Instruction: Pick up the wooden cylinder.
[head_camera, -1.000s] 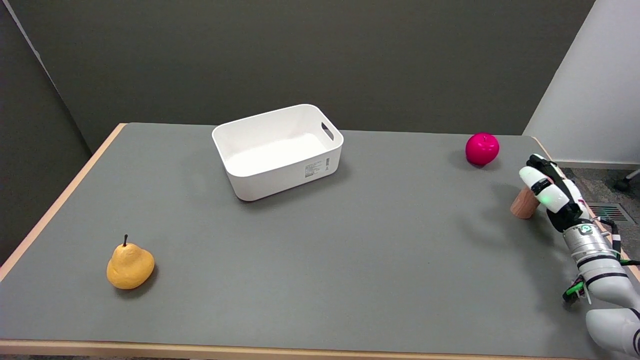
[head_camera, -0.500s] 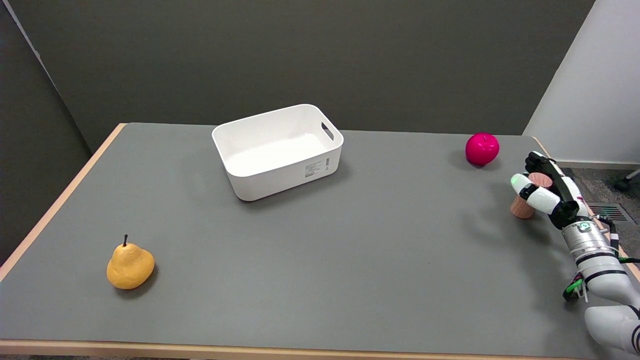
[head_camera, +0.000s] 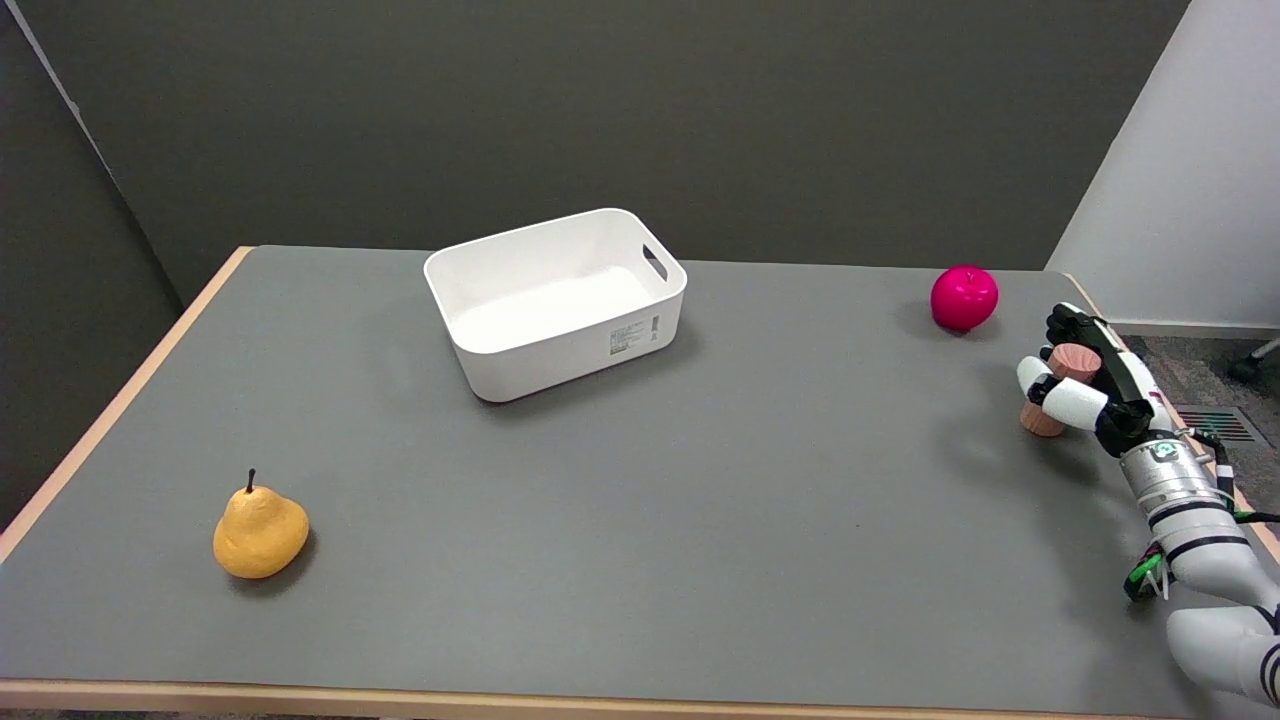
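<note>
Wooden cylinder (head_camera: 1060, 385) gripped btwn fingers (head_camera: 1062, 397) of right hand (head_camera: 1092, 384), tilted toward 1 o'clock, arm entering from 5 o'clock.

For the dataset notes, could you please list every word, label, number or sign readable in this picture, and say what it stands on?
Nothing here can be read.
White bin: a small printed label on its near side wall, with dark lines of print too small and blurred to read.
Right hand: a small greenish mark on the wrist, not legible.
Wooden cylinder, pink apple, pear, table: no text visible.
</note>
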